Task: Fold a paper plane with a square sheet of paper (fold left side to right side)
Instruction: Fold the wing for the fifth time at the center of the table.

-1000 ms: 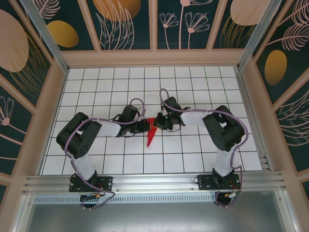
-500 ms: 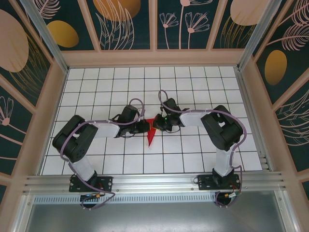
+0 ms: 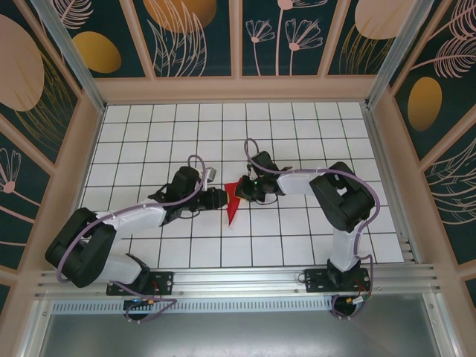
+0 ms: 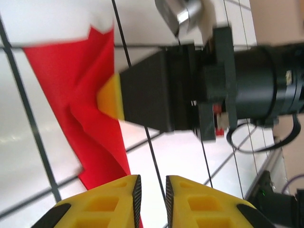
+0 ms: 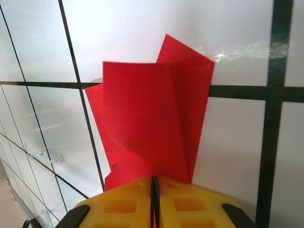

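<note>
Top external: the plane (image 3: 233,202) is seen near the middle of the table (image 3: 149,134), a narrow red dart with its point toward the near edge. It is flanked by the left gripper (image 3: 221,198) on its left and the right gripper (image 3: 241,189) at its upper right. The table is bounded by walls (image 3: 238,89) on the far, left and right sides and by a rail (image 3: 238,279) along the near edge. Bare tiles are seen on all sides of the plane: wide rows toward the far wall, fewer between the tip and the rail. Both arms are laid low across the middle rows, elbows turned out toward the side walls.

Left wrist: the left fingers (image 4: 114,194) are parted by a slim gap, through which bare table and a grid line are seen; nothing is clamped. The plane's tip is seen just beside one finger. The right gripper's yellow tip is set against the plane's right edge.

Right wrist: the jaws are closed tight on the plane's folded layers. One loose flap is lifted and curled.
</note>
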`<state>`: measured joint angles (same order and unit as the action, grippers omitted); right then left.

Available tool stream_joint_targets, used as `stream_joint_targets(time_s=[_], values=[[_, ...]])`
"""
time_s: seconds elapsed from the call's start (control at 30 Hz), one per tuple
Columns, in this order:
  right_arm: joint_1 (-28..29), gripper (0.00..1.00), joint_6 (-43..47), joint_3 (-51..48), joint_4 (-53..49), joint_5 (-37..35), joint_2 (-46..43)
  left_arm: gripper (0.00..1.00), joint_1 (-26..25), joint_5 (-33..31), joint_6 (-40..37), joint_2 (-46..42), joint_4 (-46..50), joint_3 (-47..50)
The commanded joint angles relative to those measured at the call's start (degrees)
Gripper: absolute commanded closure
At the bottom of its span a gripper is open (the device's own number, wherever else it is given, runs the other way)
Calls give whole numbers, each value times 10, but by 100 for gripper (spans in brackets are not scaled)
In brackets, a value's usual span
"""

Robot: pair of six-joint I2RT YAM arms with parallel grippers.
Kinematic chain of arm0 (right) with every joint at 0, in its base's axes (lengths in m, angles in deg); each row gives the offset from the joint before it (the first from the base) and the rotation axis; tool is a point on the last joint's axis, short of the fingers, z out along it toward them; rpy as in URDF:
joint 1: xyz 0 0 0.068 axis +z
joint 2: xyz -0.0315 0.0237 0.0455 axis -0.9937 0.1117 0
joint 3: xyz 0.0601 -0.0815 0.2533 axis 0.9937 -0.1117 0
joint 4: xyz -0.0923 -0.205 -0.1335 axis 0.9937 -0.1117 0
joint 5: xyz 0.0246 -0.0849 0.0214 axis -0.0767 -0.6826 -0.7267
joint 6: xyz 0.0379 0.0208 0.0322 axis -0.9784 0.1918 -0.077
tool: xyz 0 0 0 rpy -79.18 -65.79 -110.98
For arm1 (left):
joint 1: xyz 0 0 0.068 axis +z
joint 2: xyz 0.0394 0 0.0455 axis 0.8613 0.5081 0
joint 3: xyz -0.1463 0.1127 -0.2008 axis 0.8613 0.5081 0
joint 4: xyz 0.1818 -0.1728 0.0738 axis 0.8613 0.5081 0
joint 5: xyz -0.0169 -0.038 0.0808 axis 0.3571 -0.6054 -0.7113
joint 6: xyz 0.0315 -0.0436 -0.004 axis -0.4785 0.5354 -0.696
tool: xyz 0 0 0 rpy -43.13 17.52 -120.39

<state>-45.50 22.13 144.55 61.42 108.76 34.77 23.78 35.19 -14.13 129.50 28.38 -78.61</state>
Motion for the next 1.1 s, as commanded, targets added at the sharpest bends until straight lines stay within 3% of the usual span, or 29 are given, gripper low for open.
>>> stream_joint_targets(time_s=[0.0, 0.4, 1.07], values=[[1, 87, 10, -24, -51, -35, 28, 76, -27, 36, 36, 8, -46, 4], [1, 87, 15, -21, -61, -39, 26, 76, -49, 35, 37, 84, -60, -12], [1, 87, 18, -18, -67, -44, 28, 76, -65, 34, 37, 129, -60, 23]])
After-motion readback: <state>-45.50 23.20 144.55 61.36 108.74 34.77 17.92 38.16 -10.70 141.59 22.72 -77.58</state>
